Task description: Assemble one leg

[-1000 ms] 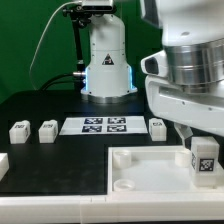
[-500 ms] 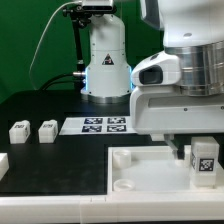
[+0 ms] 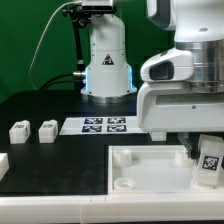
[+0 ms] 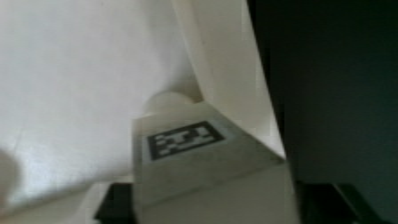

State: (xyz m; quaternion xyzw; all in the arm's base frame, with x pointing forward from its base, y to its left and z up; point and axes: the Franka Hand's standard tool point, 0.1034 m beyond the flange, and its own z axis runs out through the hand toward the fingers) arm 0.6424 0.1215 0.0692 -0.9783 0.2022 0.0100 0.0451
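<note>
My gripper (image 3: 203, 143) is shut on a leg (image 3: 210, 161), a small white post with a black-and-white tag. It holds the leg tilted over the corner of the large white tray-like piece (image 3: 140, 168) on the exterior view's right. In the wrist view the leg (image 4: 196, 150) fills the gap between the dark fingers (image 4: 121, 205) of the gripper (image 4: 231, 206), its tag facing the camera, with the tray's wall (image 4: 222, 50) beyond it. Two more legs (image 3: 17, 131) (image 3: 47, 131) lie on the black table on the exterior view's left.
The marker board (image 3: 100, 125) lies behind the tray, in front of the arm's white base (image 3: 106, 65). A white part (image 3: 2, 165) shows at the exterior view's left edge. The arm's bulk hides the table behind the tray on the exterior view's right.
The arm has turned and covered most of a leg that lay behind the tray. The held leg has gone from upright to tilted at the tray's corner.
</note>
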